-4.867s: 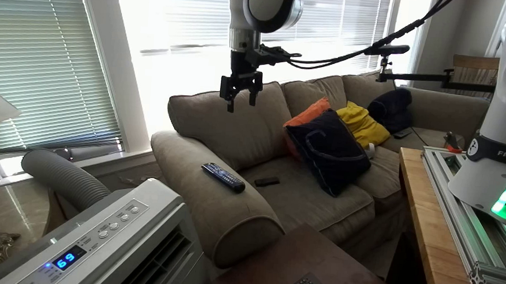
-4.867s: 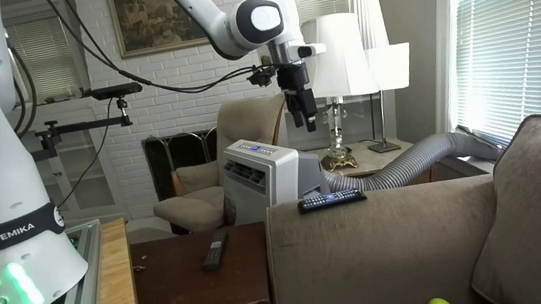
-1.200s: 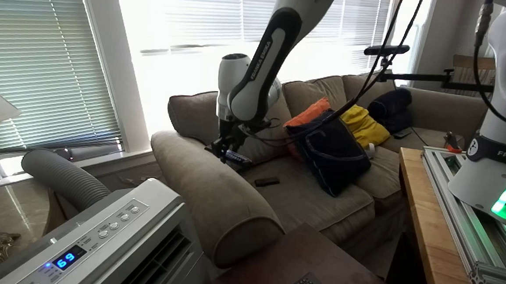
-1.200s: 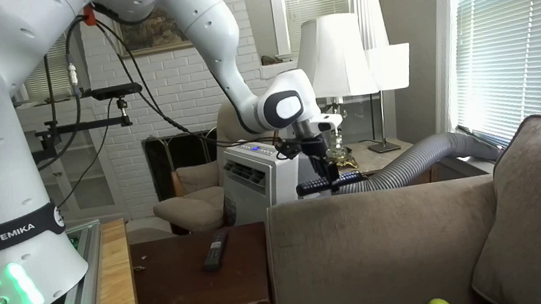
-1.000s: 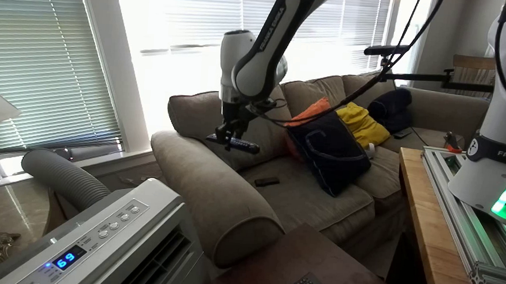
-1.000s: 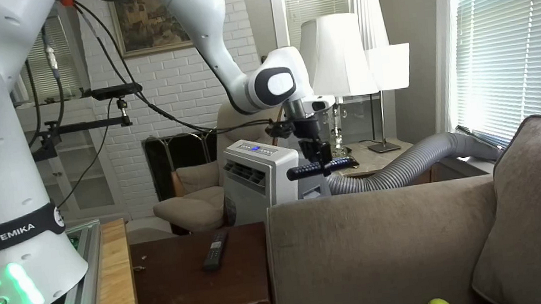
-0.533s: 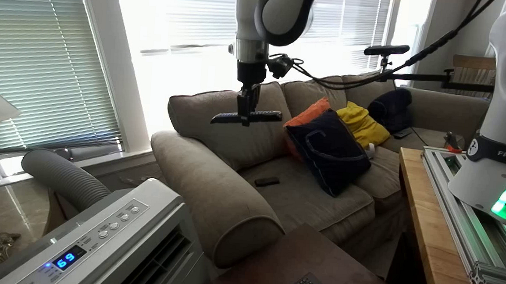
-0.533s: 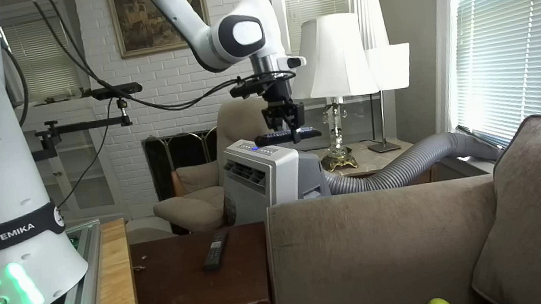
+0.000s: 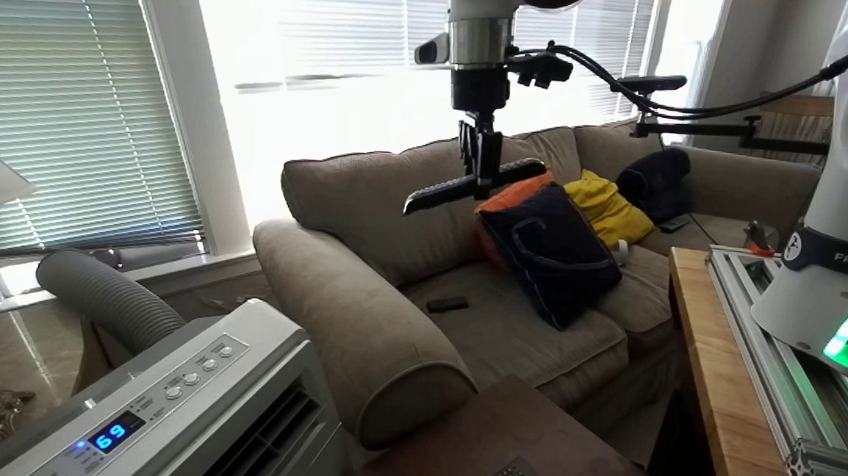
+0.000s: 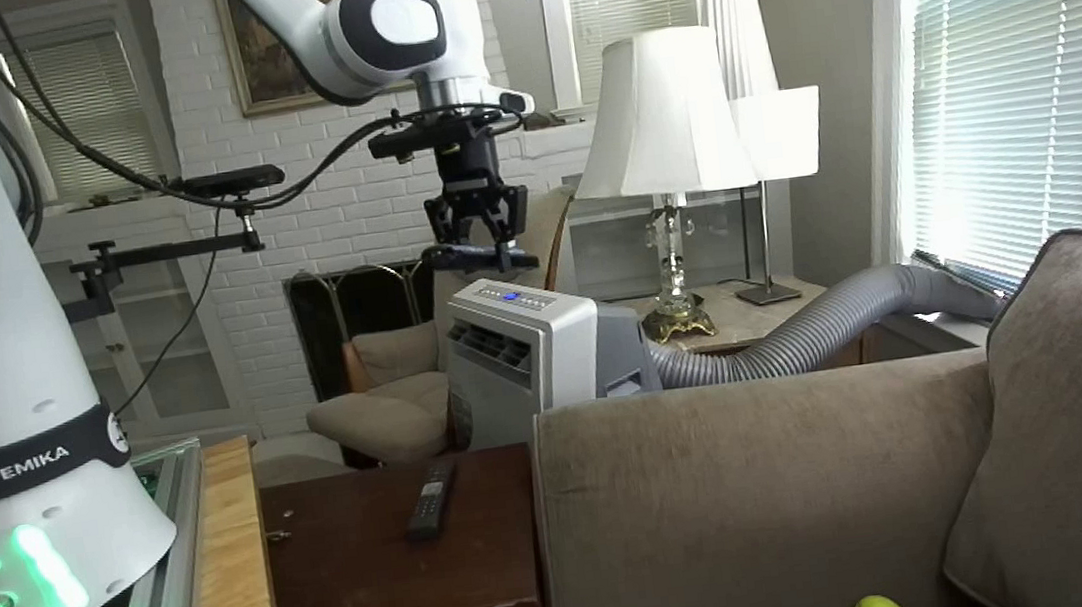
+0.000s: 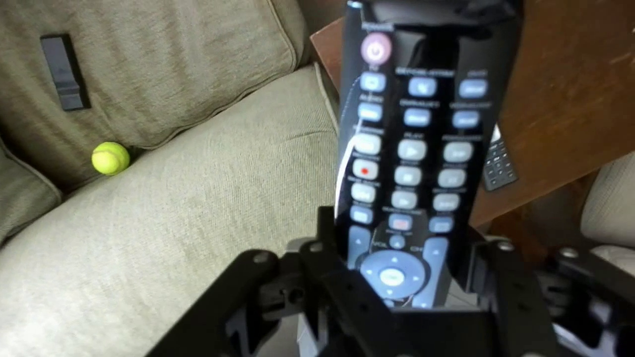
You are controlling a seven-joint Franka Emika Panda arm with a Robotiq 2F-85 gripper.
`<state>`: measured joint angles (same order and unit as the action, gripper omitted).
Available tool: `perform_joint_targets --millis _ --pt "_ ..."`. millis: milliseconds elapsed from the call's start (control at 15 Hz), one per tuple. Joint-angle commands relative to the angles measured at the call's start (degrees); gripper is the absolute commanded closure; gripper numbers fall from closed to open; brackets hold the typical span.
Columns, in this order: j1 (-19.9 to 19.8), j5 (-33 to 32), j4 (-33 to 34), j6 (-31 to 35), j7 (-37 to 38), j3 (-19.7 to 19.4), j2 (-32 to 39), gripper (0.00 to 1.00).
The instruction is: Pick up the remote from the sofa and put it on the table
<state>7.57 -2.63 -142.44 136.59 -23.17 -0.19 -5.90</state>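
The remote (image 11: 407, 173), black with rows of pale blue and white buttons, is gripped across its width. My gripper (image 9: 480, 186) is shut on it, one finger against each long side, as the wrist view shows. In an exterior view the remote (image 9: 441, 193) hangs tilted in the air, well above the sofa (image 9: 360, 315). Another exterior view has the remote (image 10: 466, 256) at a height above the dark brown table (image 10: 367, 563) and beyond it. The table's top (image 9: 573, 446) also shows at the bottom of an exterior view.
A different dark remote (image 10: 431, 501) lies on the table. A shorter black object (image 9: 447, 304) rests on the sofa seat, with a tennis ball (image 11: 110, 158) nearby. The white appliance (image 10: 525, 345) stands behind the table; pillows (image 9: 552, 253) lean on the sofa.
Over the last seconds the gripper has taken the remote off the sofa arm and lifted it. In the last half second it has moved sideways toward the robot's base, and the remote has turned.
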Motion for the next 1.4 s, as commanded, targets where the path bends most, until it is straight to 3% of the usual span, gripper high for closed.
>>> perform_joint_targets --millis 0,133,200,533,800,1067,1200,1333 --pt "-0.9 0.2 -0.8 -0.4 -0.7 1.1 -0.8 0.48" --pt "-0.8 0.2 -1.5 -0.4 -1.3 1.0 -1.4 0.48" --pt "-0.8 0.2 -1.5 -0.4 -1.4 1.0 -1.4 0.73" --pt "0.6 -1.8 -2.1 3.4 -9.0 3.3 5.3 0.73" --pt "1.0 -5.1 -2.6 13.2 -11.5 6.6 12.5 0.73" --pt "2.0 -12.5 -4.0 27.4 -4.3 7.8 19.1 0.73" --pt "4.1 -17.5 -4.5 33.7 2.1 5.9 22.0 0.73" --pt "9.0 -19.9 -4.7 38.2 7.7 1.3 24.7 0.73"
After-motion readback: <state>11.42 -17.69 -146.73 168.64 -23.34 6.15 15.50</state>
